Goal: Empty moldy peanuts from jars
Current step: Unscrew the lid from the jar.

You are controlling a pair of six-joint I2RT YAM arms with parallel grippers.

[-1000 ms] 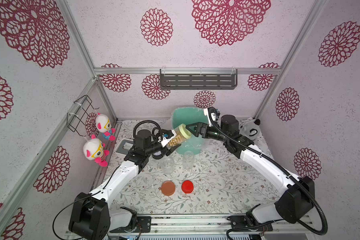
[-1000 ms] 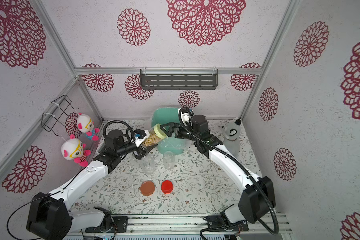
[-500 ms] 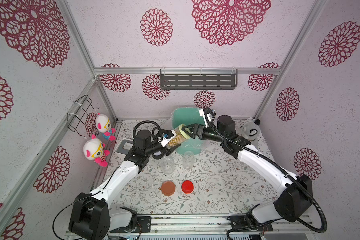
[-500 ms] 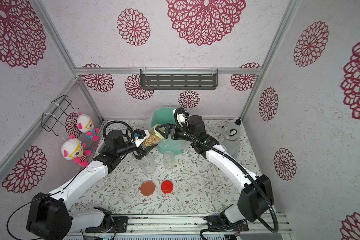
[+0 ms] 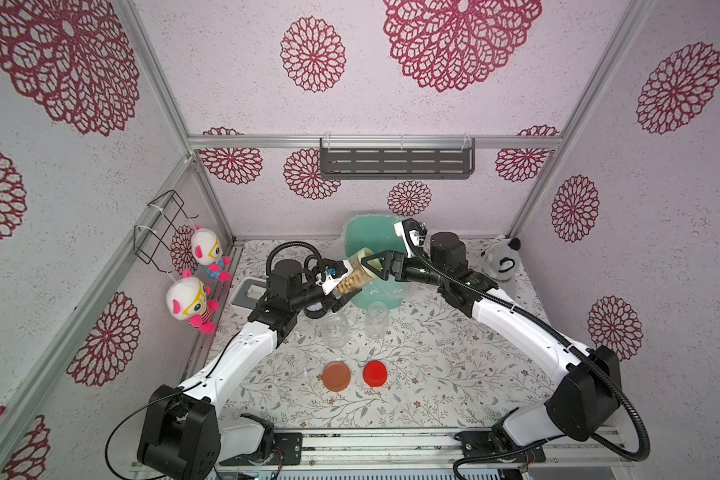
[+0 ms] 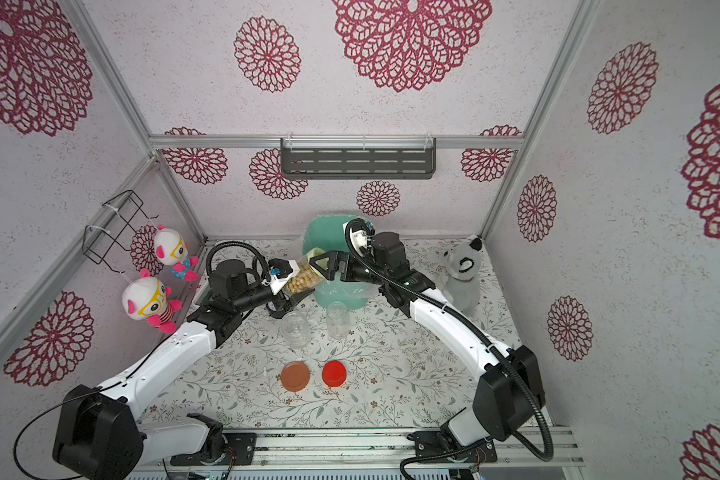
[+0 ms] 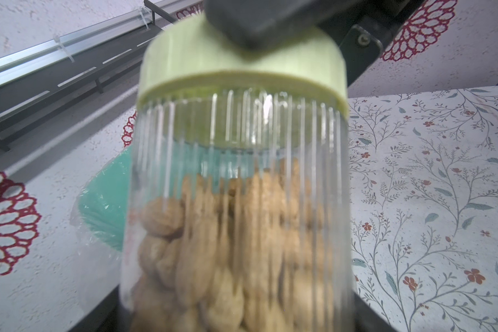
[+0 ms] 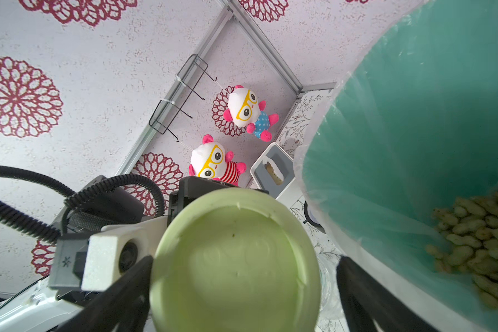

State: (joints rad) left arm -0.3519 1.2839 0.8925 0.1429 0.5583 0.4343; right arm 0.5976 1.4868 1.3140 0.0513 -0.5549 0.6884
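A clear jar (image 5: 352, 277) (image 6: 302, 279) (image 7: 236, 161) of tan peanuts (image 7: 227, 258) is held tilted in the air, with my left gripper (image 5: 341, 287) (image 7: 236, 316) shut on its body. Its pale yellow-green lid (image 5: 364, 255) (image 8: 233, 258) is screwed on and points at the teal bin (image 5: 371, 232) (image 8: 400, 143). My right gripper (image 5: 366, 266) (image 6: 314, 266) (image 8: 242, 287) is open and straddles the lid; one finger (image 8: 121, 293) lies against its rim, the other (image 8: 362, 293) stands apart. Two empty jars (image 5: 335, 328) (image 5: 376, 320) stand on the table without lids. Peanuts (image 8: 477, 238) lie in the bin.
A brown-orange lid (image 5: 336, 375) and a red lid (image 5: 375, 372) lie near the table's front. A white-grey box (image 5: 248, 293) sits at the left edge and a grey plush (image 5: 497, 262) at the back right. Two plush dolls (image 5: 190, 299) hang on the left wall.
My right gripper has moved a little further left over the jar's lid and straddles it. The left arm and the jar have stayed put.
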